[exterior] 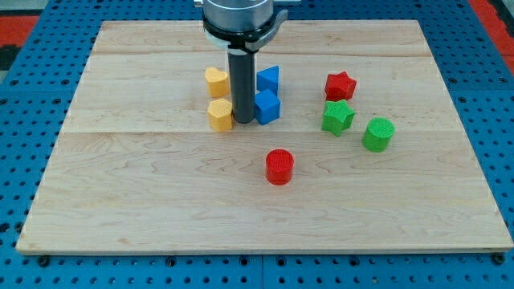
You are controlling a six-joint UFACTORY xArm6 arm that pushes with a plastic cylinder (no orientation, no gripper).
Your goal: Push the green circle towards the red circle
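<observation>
Success in this step depends on getting the tool's tip (243, 121) behind the green circle (377, 134) before any push begins. That block sits near the view's right, well apart from the red circle (279, 166), which lies lower and toward the middle of the table (144, 209). A good push would likely start from the green circle's far right, slightly upper side, and run toward the view's left and a little downward. On the way there, the tip would do well to skirt the green star (337, 117) and red star (340, 85), both near the green circle; a route below the red circle may be safest.

The tool is a plain rod with nothing to open or close, and it holds nothing. Its tip stands in the gap between two yellow blocks (218, 98) on the view's left and two blue blocks (267, 94) on the right, just beside or touching the lower yellow one; contact cannot be told for certain.
</observation>
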